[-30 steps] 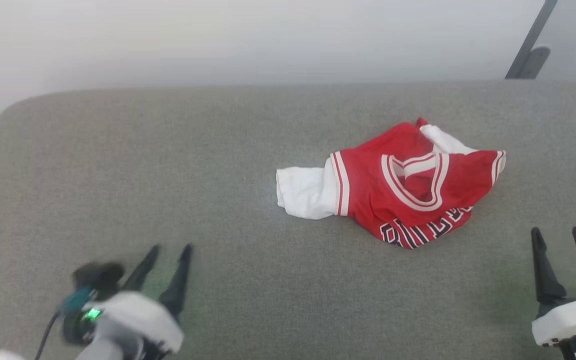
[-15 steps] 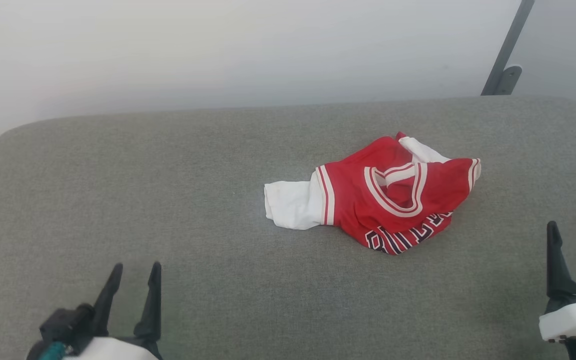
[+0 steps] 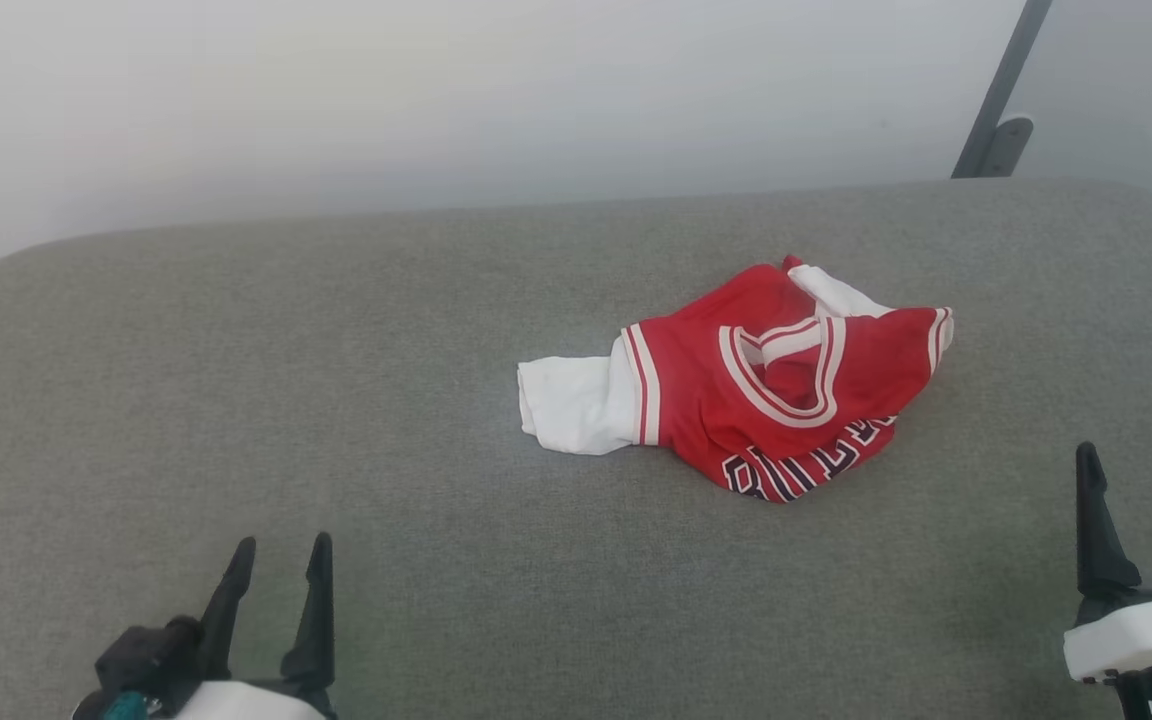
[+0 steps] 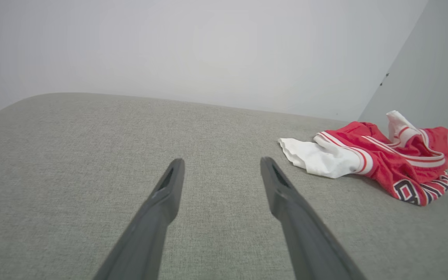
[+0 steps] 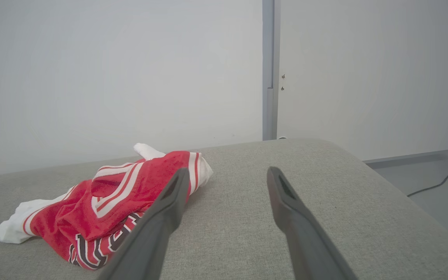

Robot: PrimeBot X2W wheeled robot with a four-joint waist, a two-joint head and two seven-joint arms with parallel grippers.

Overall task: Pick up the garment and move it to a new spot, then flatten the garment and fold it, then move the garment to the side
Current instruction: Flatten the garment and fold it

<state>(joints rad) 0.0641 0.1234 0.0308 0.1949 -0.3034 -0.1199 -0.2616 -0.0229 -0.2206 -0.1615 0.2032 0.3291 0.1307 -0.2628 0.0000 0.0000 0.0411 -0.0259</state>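
The garment [image 3: 756, 390] is a crumpled red jersey with white sleeves and striped trim, lying bunched on the grey cushion [image 3: 336, 400] right of centre. Dark lettering shows on its near edge. In the left wrist view the garment [image 4: 368, 155] lies far to the right; in the right wrist view the garment [image 5: 103, 202] lies to the left. My left gripper [image 3: 278, 545] stands open at the lower left, well short of it, holding nothing. At the lower right my right gripper [image 3: 1130, 457] is open too, beside and nearer than the garment, apart from it.
The cushion's rounded edge runs along a pale wall [image 3: 436, 100] at the back. A grey post with a bracket [image 3: 996, 130] rises behind the right corner. Floor and a cable [image 5: 441, 182] lie past the cushion's right end.
The head view has shifted, so the garment sits further left in it. My left gripper has drawn back and left toward the near edge. Both grippers stay open.
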